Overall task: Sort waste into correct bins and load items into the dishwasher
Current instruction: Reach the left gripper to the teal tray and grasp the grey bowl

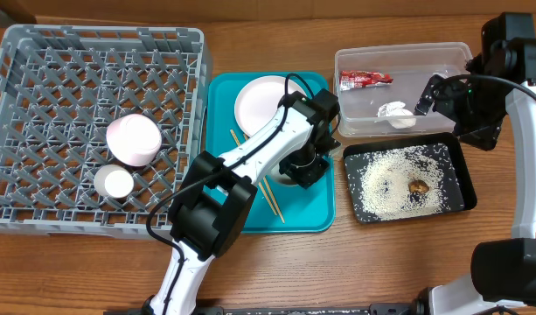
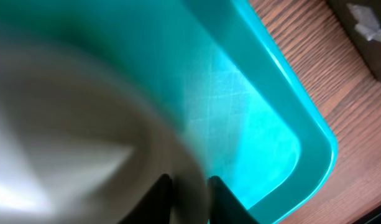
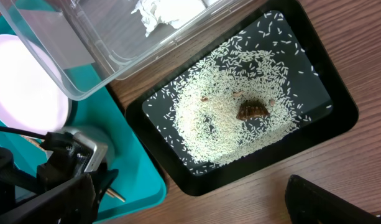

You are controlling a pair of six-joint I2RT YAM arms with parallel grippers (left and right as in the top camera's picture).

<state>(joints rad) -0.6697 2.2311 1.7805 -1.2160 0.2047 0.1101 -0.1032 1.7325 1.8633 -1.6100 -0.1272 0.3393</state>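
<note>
Left fingers [image 2: 161,191] pinch the rim of the pale bowl [image 2: 84,124] on the teal tray [image 2: 252,124]; best lift it level, clear of the chopsticks [image 1: 272,201]. Right fingers [image 3: 327,202] hang open, empty.

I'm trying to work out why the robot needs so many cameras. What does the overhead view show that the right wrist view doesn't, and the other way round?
Overhead only: the grey dish rack holding a pinkish bowl and a small white cup, and the red wrapper inside the clear tub. Right wrist only: the rice close enough to tell single grains apart. Both: the clear tub, tissue, black tray, brown scrap, teal tray and white plate.
</note>
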